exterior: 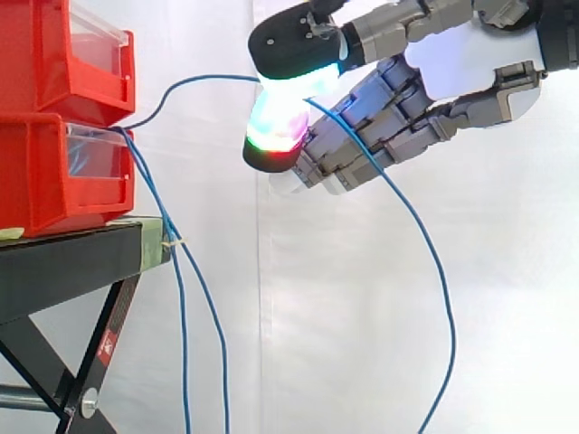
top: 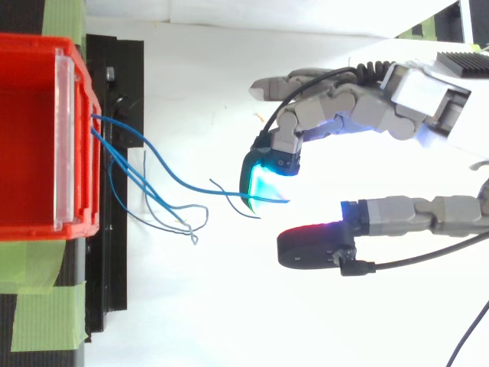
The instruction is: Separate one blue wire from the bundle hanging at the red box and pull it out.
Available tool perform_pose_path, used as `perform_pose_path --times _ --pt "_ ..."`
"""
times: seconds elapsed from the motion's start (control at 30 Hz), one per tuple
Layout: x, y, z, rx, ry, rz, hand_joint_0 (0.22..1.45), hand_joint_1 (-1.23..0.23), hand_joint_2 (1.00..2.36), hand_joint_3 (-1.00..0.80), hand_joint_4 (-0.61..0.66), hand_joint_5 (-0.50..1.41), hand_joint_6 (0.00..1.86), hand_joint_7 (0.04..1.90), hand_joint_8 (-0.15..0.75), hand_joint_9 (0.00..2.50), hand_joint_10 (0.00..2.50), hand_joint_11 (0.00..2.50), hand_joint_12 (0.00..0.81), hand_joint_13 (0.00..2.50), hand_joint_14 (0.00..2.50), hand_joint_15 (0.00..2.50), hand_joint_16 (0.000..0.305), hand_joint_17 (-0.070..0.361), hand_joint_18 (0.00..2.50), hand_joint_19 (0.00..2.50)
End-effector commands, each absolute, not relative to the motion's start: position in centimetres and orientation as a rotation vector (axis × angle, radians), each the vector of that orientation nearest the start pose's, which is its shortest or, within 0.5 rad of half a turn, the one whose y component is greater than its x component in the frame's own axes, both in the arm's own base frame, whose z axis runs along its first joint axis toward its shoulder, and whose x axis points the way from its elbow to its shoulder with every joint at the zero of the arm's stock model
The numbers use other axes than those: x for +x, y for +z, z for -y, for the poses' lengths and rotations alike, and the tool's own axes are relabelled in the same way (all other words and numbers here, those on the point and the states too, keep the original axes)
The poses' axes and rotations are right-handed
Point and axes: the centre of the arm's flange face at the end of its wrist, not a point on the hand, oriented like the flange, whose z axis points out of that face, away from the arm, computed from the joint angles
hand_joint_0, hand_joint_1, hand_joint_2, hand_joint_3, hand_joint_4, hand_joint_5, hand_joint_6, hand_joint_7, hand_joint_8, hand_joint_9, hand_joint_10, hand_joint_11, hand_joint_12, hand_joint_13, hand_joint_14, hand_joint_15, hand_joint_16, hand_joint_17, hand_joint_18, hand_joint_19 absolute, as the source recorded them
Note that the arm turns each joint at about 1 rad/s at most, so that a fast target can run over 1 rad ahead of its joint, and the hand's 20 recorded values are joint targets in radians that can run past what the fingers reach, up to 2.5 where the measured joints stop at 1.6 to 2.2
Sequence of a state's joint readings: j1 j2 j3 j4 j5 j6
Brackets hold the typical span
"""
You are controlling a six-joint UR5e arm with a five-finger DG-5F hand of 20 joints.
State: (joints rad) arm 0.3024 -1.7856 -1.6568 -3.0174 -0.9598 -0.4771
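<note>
Side view: one blue wire (exterior: pixel 217 78) runs from the lower red bin (exterior: pixel 54 172) up and across to the hand (exterior: pixel 389 108), well apart from the bin, then drapes down below it. Curled fingers carry the wire beside a glowing pad (exterior: pixel 280 127). The other wires (top: pixel 122 164) hang from the bin past the black stand (exterior: pixel 63 262).

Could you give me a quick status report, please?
Hand half open around one blue wire, held apart from the bundle. Bundle hangs at the red bins. No obstruction seen.
</note>
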Motion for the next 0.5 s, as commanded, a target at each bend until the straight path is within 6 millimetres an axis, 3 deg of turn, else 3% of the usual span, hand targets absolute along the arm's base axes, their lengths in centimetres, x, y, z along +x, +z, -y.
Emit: perform_pose_path --times 0.0,0.47 --pt "56.08 34.91 2.38 1.058 0.501 -1.383 0.61 -0.74 1.02 -0.07 0.13 -0.18 0.81 1.06 0.29 0.54 0.01 0.43 0.347 0.12 0.0 0.16 0.051 0.114 0.04 0.22" --pt "56.09 34.92 2.46 1.059 0.501 -1.38 0.61 -0.75 1.02 -0.07 0.13 -0.18 0.8 1.07 0.293 0.6 0.01 0.46 0.346 0.16 0.01 0.16 0.051 0.115 0.07 0.23"
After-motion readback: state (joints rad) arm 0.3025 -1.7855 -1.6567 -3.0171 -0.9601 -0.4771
